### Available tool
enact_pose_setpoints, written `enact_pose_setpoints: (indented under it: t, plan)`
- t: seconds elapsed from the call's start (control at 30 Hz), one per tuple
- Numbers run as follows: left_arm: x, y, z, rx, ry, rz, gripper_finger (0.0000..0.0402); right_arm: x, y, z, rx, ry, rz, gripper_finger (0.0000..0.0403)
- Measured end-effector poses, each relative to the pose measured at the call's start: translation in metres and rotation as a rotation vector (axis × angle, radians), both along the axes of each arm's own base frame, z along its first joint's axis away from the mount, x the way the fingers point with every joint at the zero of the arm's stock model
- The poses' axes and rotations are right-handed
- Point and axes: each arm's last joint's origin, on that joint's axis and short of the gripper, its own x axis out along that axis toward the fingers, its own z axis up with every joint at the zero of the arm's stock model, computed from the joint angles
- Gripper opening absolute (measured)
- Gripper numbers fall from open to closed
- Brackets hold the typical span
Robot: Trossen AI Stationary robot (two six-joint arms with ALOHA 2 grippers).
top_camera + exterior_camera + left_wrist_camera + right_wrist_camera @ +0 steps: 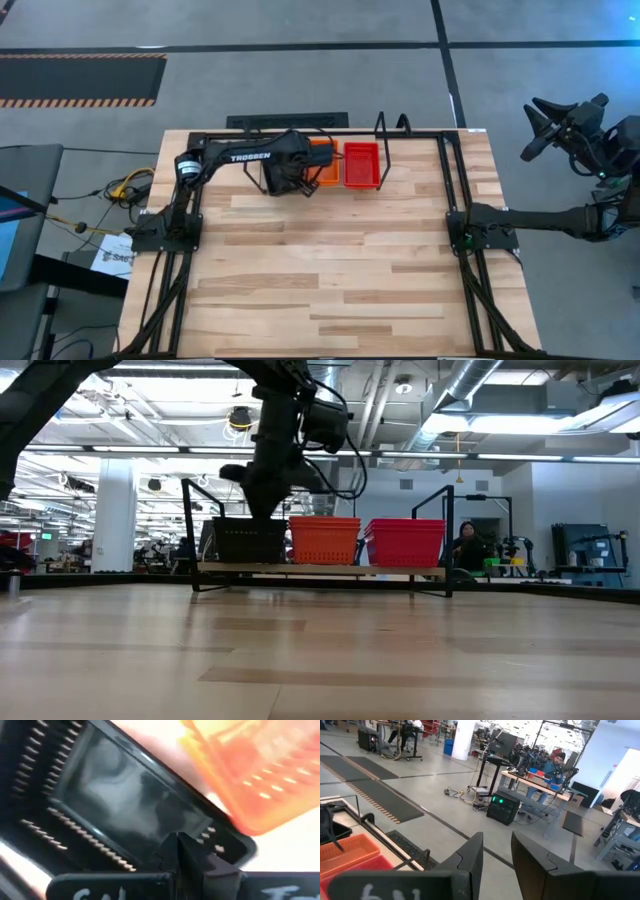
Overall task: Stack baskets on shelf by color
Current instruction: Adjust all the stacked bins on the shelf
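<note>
On the shelf at the table's far edge, three stacks of baskets stand side by side: black, orange and red. From above, the orange basket and the red basket show, while my left arm covers the black one. My left gripper is shut and points down over the black basket, near its rim beside the orange basket. It holds nothing. My right gripper waits open, raised, off the table's right edge.
The shelf's upright wire loops rise just right of the red stack. A black rail frame runs around the wooden table top. The near half of the table is bare wood. People sit at desks in the room behind.
</note>
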Motion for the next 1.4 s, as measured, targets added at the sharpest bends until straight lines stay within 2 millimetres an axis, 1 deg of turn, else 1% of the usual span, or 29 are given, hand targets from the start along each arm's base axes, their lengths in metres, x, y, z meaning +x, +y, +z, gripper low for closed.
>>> enact_pose_setpoints:
  t: [0.07,0.13,0.2,0.27,0.3,0.4,0.47,0.53,0.63,0.7,0.77,0.83,0.97,1.1,1.23,1.33,1.4]
  plan:
    - [-0.004,0.002,0.002,0.034,0.044,0.004,0.0000,0.000,0.000,0.000,0.000,0.001,0.000,0.0120]
    - [-0.008,0.003,0.010,0.082,0.098,0.009,0.0000,0.000,0.000,-0.001,0.002,0.008,0.000,0.0120]
    - [-0.010,0.004,0.021,0.129,0.116,0.018,0.0000,0.000,0.000,-0.002,0.009,0.022,0.000,0.0120]
    - [-0.011,0.000,0.037,0.156,0.128,0.034,0.0000,0.000,0.000,-0.003,0.011,0.027,0.000,0.0120]
    - [-0.009,-0.003,0.046,0.167,0.106,0.038,0.0000,0.000,0.000,-0.003,0.011,0.027,0.000,0.0120]
    - [0.000,-0.019,0.068,0.165,-0.001,0.009,0.0000,0.000,0.000,-0.003,0.011,0.027,0.000,0.0120]
    - [0.006,-0.038,0.080,0.155,-0.054,-0.058,0.0000,0.000,0.000,-0.003,0.011,0.027,0.000,0.0120]
    - [0.009,-0.060,0.084,0.133,-0.067,-0.147,0.0000,0.000,0.000,-0.003,0.011,0.027,0.000,0.0120]
    - [0.015,-0.093,0.080,0.114,-0.058,-0.270,0.0000,0.000,0.000,-0.003,0.010,0.028,0.000,0.0120]
    - [0.017,-0.110,0.075,0.114,-0.041,-0.325,0.0000,0.000,0.000,-0.003,0.009,0.028,0.000,0.0120]
    - [0.017,-0.124,0.066,0.108,-0.012,-0.340,0.0000,0.000,0.000,-0.003,0.003,0.036,0.001,0.0120]
    - [0.017,-0.131,0.055,0.081,-0.002,-0.311,0.0000,0.000,0.000,-0.002,-0.005,0.039,0.002,0.0120]
    - [0.015,-0.137,0.034,0.015,0.031,-0.278,0.0000,0.000,0.000,-0.001,-0.008,0.036,0.002,0.0120]
    - [0.017,-0.138,0.009,0.003,0.022,-0.274,0.0000,0.000,0.000,-0.001,-0.013,0.043,0.003,0.0120]
    - [0.013,-0.132,-0.002,0.144,0.081,-0.276,0.0000,0.000,0.000,-0.001,-0.022,0.059,0.004,0.0120]
    - [0.013,-0.128,-0.002,0.276,0.103,-0.295,0.0000,0.000,0.000,-0.001,-0.022,0.060,0.004,0.0120]
    - [0.012,-0.125,-0.002,0.317,0.127,-0.321,0.0000,0.000,0.000,-0.001,-0.022,0.060,0.003,0.0120]
